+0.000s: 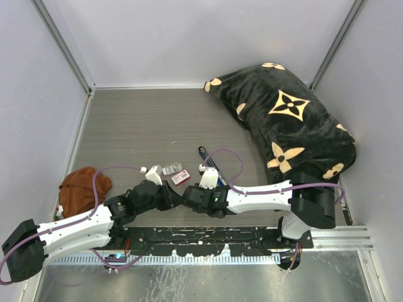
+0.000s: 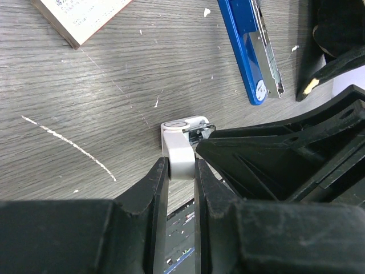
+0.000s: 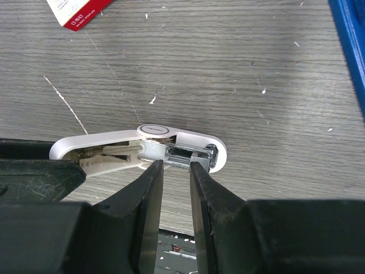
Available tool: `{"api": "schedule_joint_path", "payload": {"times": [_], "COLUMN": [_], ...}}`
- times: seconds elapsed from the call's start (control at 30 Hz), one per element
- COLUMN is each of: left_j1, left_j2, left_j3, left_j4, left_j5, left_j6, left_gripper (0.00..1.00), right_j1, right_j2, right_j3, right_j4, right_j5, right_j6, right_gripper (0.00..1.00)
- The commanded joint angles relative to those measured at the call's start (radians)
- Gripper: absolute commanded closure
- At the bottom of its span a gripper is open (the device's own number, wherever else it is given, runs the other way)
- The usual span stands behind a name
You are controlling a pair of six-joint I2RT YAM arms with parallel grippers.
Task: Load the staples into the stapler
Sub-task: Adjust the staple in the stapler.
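Staples (image 3: 178, 157) seem lodged in the white oblong piece (image 3: 188, 137), which the left claw (image 2: 181, 171) clamps. The right claw (image 3: 177, 168) straddles them, but its grip is unclear. It should seat them squarely in the white piece, which is the open stapler.

Top camera is looking down from high at the near side, taking in the whole table (image 1: 138, 119). Left wrist camera is hovering low, facing down up close, catching the white piece (image 2: 179, 149), with the blue stapler (image 2: 239, 51) farther right. Right wrist camera is sitting just as close, sharing that piece, the stapler's edge and the box (image 3: 75, 13).
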Motion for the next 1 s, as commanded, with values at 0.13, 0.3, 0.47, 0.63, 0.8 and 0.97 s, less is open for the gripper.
{"api": "schedule_joint_path", "payload": {"times": [0.13,0.3,0.47,0.63,0.8,0.97], "left_j1": [-0.031,-0.038,-0.046,-0.053,-0.076,-0.124], "left_j2": [0.025,0.024,0.03,0.036,0.042,0.062], "left_j3": [0.018,0.018,0.018,0.019,0.022,0.028], "left_j4": [0.009,0.008,0.015,0.026,0.029,0.025], "left_j5": [-0.009,-0.018,-0.021,-0.024,-0.044,-0.101], "left_j6": [0.016,0.015,0.014,0.01,-0.011,-0.049], "left_gripper": [1.0,1.0,1.0,1.0,1.0,1.0], "right_j1": [-0.005,-0.004,-0.011,-0.01,-0.01,-0.011], "right_j2": [0.013,-0.006,-0.025,-0.031,-0.07,-0.122], "right_j3": [-0.008,-0.018,-0.037,-0.02,-0.01,0.001], "right_j4": [0.069,0.072,0.132,0.135,0.104,0.02], "right_j5": [-0.022,-0.015,-0.025,-0.015,0.003,0.038], "right_j6": [0.034,0.038,0.027,0.005,-0.006,0.004], "right_gripper": [0.69,0.7,0.69,0.69,0.67,0.67]}}
